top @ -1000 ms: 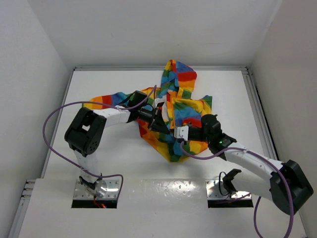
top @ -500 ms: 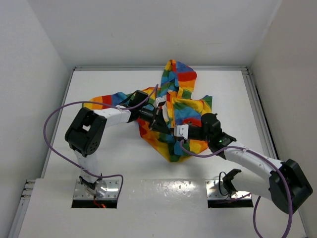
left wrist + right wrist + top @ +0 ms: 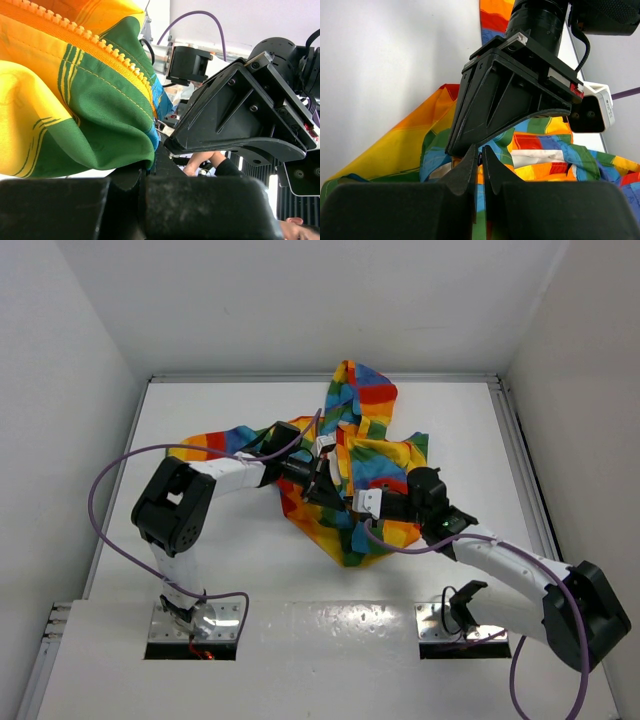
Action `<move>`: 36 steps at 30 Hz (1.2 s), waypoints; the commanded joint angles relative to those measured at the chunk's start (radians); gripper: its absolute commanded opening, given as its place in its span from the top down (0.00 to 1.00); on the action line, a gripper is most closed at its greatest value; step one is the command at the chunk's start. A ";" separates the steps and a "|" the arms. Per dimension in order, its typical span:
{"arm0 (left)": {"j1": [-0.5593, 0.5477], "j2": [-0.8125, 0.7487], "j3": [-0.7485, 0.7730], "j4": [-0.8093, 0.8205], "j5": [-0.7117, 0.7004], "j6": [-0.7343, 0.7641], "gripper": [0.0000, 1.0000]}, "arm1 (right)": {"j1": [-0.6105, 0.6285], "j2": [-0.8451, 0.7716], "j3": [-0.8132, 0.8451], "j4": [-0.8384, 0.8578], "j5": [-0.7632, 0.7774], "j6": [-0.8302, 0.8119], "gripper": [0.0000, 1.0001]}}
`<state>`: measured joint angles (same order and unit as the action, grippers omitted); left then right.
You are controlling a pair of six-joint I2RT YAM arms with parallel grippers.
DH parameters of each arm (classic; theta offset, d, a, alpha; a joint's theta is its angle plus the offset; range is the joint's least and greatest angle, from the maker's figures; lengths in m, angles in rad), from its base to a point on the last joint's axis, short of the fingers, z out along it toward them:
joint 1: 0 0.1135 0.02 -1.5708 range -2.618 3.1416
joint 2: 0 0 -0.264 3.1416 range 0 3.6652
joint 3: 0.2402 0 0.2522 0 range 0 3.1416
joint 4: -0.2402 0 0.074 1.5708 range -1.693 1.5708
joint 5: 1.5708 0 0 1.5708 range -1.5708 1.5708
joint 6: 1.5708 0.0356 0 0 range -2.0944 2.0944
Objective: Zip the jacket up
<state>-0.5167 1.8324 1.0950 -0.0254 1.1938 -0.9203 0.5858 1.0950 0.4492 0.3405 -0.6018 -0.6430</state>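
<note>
Over the last second we see the right gripper [image 3: 348,500] stay nearly still beside the left gripper [image 3: 325,485]; we judge the zipping barely begun. One rainbow-striped fabric jacket [image 3: 375,455] lies crumpled mid white table [image 3: 200,570]. One orange toothed zipper [image 3: 107,47], two grippers. Left pinches jacket fabric by the zipper. Right's fingers are pressed together; we cannot tell on what.

Bright even white light, soft shadows, glare on table [image 3: 330,618] front, left pincer [image 3: 147,172] blurred close-up

Both arms reach inward, tips meeting mid-scene. The left gripper [image 3: 322,483] points right, fingers pressed together. The right gripper [image 3: 480,161] points far-left, fingers pinched closed, just beside the left's.
</note>
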 commanded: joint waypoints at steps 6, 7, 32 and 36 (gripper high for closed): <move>-0.026 -0.067 0.048 0.051 0.081 0.026 1.00 | -0.004 -0.006 0.028 -0.014 0.000 0.023 0.95; -0.026 -0.067 0.048 0.051 0.081 0.026 1.00 | -0.004 -0.010 0.025 -0.018 0.002 0.023 0.95; -0.065 -0.142 0.029 -0.166 0.242 0.443 1.00 | -0.058 0.080 0.045 0.117 0.088 0.121 1.00; -0.053 -0.162 0.020 -0.267 0.251 0.560 1.00 | -0.072 0.097 0.055 0.121 0.097 0.126 1.00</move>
<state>-0.5632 1.7424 1.1030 -0.1947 1.3258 -0.4980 0.5354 1.1744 0.4614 0.4187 -0.5495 -0.5293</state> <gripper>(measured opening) 0.024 0.009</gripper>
